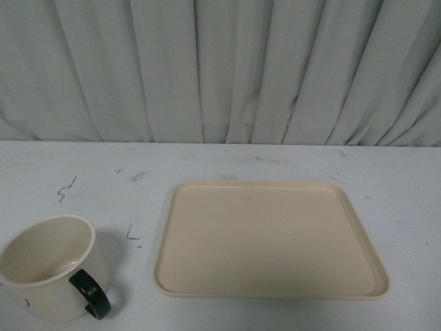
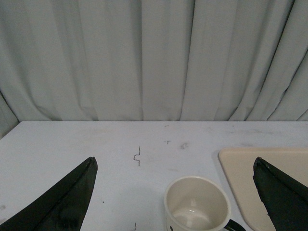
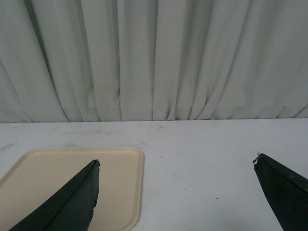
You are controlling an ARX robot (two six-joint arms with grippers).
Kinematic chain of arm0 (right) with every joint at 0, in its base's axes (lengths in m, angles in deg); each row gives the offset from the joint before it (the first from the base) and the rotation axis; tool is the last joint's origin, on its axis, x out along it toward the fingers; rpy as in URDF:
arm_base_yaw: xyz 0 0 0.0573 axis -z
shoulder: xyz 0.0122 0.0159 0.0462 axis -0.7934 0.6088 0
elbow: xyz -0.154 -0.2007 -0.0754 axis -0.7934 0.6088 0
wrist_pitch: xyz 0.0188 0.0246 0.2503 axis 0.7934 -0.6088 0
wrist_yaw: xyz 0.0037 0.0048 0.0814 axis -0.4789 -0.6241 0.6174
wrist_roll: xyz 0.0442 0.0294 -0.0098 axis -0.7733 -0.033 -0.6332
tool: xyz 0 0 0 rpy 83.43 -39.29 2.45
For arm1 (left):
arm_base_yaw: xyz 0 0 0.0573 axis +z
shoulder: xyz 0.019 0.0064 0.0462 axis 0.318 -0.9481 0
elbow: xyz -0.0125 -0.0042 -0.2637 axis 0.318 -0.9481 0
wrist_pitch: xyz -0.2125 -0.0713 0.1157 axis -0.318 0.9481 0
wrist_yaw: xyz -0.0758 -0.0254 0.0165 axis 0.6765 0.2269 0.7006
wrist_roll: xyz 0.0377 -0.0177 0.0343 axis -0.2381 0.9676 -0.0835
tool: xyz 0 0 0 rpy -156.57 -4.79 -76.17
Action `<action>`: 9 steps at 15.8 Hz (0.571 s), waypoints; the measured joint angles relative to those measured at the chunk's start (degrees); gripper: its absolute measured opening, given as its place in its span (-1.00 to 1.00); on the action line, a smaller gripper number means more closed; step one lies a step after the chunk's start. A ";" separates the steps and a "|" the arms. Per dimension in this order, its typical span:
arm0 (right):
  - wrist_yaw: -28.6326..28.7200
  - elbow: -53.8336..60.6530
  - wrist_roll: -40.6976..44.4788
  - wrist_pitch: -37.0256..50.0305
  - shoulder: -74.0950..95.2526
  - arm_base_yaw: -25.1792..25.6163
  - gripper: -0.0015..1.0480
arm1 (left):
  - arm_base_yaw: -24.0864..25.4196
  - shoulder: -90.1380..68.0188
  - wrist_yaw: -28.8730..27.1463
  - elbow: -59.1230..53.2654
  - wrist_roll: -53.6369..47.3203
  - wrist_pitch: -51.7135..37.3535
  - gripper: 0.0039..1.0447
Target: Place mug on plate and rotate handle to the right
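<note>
The cream-white mug (image 1: 49, 265) stands upright on the white table at the front left, its mouth empty. Its black handle (image 1: 91, 294) points toward the front right. The beige plate (image 1: 269, 238) lies flat and bare to the mug's right, a small gap between them. Neither arm shows in the front view. In the left wrist view my left gripper (image 2: 174, 166) is open, hanging above the table with the mug (image 2: 196, 204) just below the gap and the plate (image 2: 240, 168) beside it. My right gripper (image 3: 175, 163) is open over bare table beside the plate (image 3: 122, 183).
A pleated grey-white curtain (image 1: 220, 69) closes off the far edge of the table. The white tabletop (image 1: 103, 183) bears small dark pen marks and scuffs left of the plate.
</note>
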 joint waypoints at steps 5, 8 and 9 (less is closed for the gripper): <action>0.00 0.00 0.02 0.00 0.00 0.00 0.87 | 0.00 0.00 0.00 0.00 0.00 0.00 0.88; 0.00 0.00 0.02 0.00 0.00 0.00 0.87 | 0.00 0.00 0.00 0.00 0.00 0.00 0.88; 0.00 0.00 0.02 0.00 0.00 0.00 0.87 | 0.00 0.00 0.00 0.00 0.00 0.00 0.88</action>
